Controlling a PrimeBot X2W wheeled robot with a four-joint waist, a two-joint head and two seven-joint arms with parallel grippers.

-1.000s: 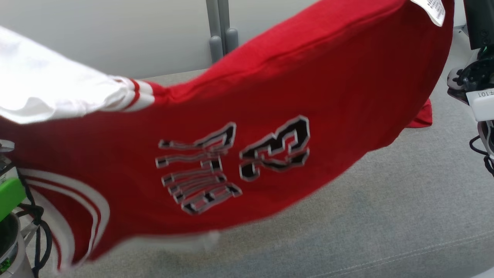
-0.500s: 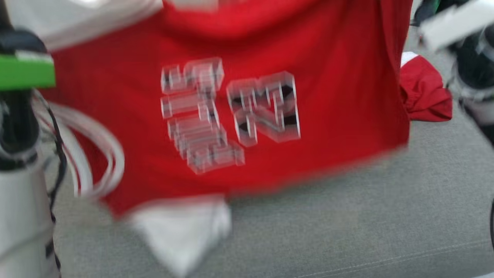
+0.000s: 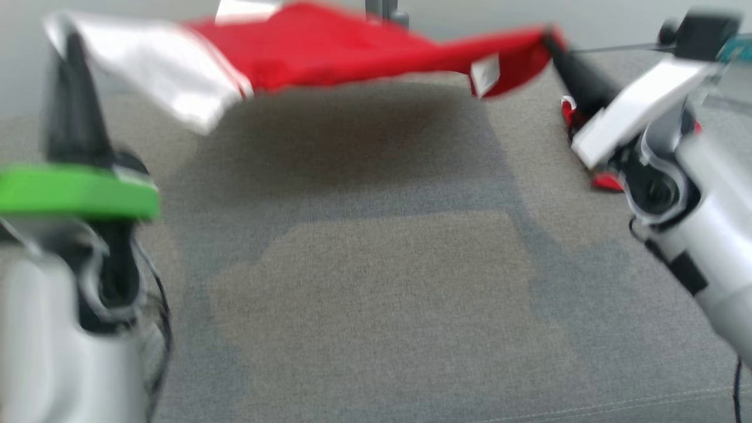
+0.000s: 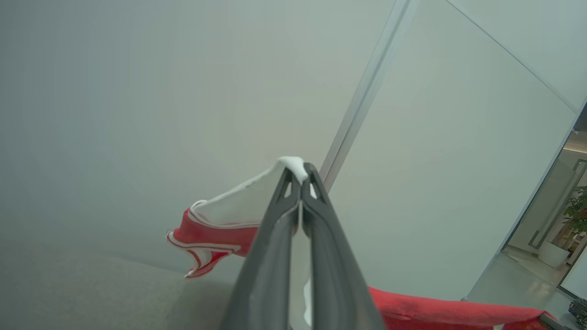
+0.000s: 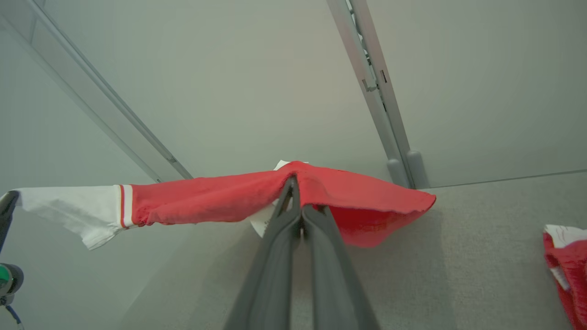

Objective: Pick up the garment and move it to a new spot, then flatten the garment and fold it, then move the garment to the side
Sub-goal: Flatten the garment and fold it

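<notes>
1. Red fabric sat pinched between the two dark fingers of the right gripper (image 5: 296, 181), which were pressed together on a fold of the garment (image 5: 206, 197) with no gap showing.
2. The left gripper (image 4: 300, 170) was clamped shut in like manner, with a white corner of the same garment poking out at its tips.
3. Between the two grippers the garment hung stretched out in the air above the grey fabric surface (image 3: 376, 294). It was red through the middle and white, edged with red stripes, at the left gripper's end.
4. A small white label (image 3: 484, 75) dangled from the cloth near the right gripper.
5. A broad shadow lay on the surface beneath the garment.
6. Beside the right arm, a second red-and-white cloth (image 5: 566, 261) lay bunched on the surface, well apart from the held garment.
7. Behind it all stood a pale wall with a grey metal post (image 5: 367, 78).
</notes>
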